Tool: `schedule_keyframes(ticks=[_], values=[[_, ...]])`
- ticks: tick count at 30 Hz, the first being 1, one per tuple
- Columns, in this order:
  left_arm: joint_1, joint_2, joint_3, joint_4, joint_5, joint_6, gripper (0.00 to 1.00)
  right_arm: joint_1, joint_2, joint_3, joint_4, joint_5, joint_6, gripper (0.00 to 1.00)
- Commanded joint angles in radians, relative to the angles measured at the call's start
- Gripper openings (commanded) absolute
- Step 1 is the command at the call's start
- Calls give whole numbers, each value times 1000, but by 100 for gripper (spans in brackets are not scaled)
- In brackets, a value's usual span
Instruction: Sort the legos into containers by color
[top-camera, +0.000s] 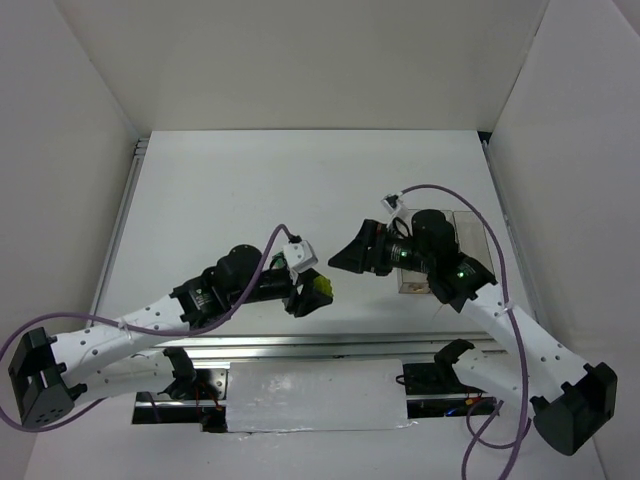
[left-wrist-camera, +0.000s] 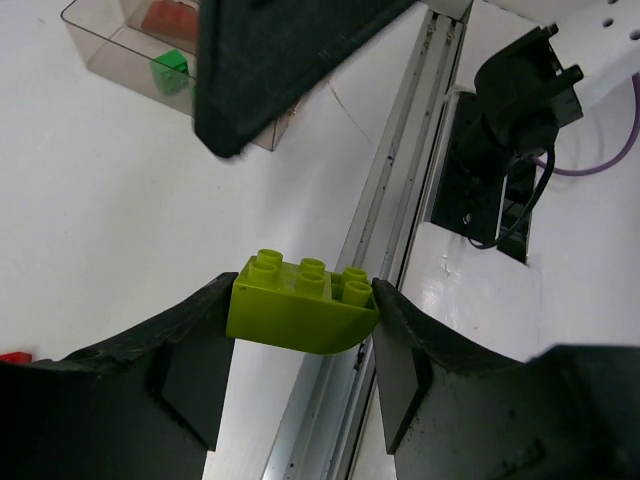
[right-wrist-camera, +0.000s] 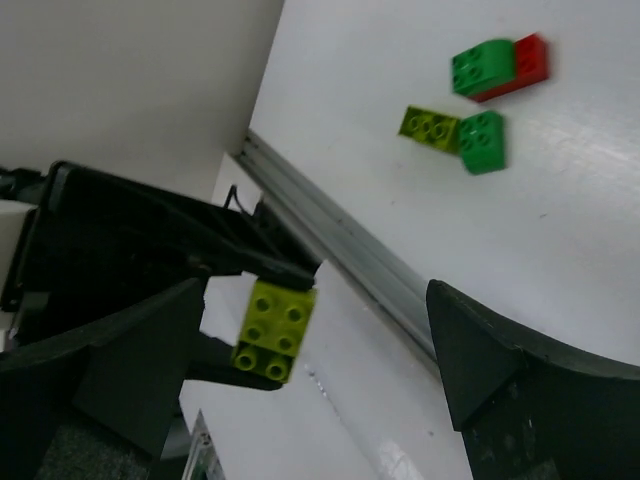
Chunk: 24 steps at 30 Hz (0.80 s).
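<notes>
My left gripper (left-wrist-camera: 304, 300) is shut on a yellow-green lego (left-wrist-camera: 295, 322) and holds it above the table's near rail; both show in the top view, the gripper (top-camera: 308, 295) and the lego (top-camera: 322, 288). My right gripper (right-wrist-camera: 320, 370) is open and empty, close above and to the right of that lego (right-wrist-camera: 272, 335); the top view shows it (top-camera: 345, 258) too. Two green legos (right-wrist-camera: 482, 65) (right-wrist-camera: 482, 142), a red one (right-wrist-camera: 532, 58) and a yellow-green one (right-wrist-camera: 430, 125) lie clustered on the table. The clear containers (left-wrist-camera: 105, 48) hold a red lego (left-wrist-camera: 170, 15) and a green lego (left-wrist-camera: 170, 72).
A metal rail (top-camera: 300, 345) runs along the table's near edge. The right arm covers most of the containers (top-camera: 470, 235) in the top view. White walls close in the table on the left, back and right. One right finger (left-wrist-camera: 270, 70) hangs over the bins in the left wrist view.
</notes>
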Motion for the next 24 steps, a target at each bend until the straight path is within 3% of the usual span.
schedule_keyframes(ticks=[1,7,13,16,18,20,21,22,23,24], values=[[-29,-15,-27,106,11,93,0,125,-37,-27,57,23,92,100],[-99,-24,-64,152,-78,156,0,243,-48,-67,79,97,147,99],[-152,-23,-64,161,-142,188,0,313,-37,-109,85,129,163,91],[-162,-21,-64,164,-165,190,0,331,-42,-123,123,117,183,68],[-167,-15,-59,164,-181,188,0,336,-53,-133,143,122,192,27],[-169,-9,-56,158,-199,184,0,336,-60,-136,146,129,201,0],[-170,3,-52,153,-235,181,1,337,-65,-136,145,132,200,0],[-170,10,-39,140,-254,167,20,337,-73,-138,143,142,200,0],[-170,19,-32,132,-282,155,33,336,-73,-136,137,151,195,0],[-170,42,-10,123,-368,138,52,337,-74,-133,126,161,189,0]])
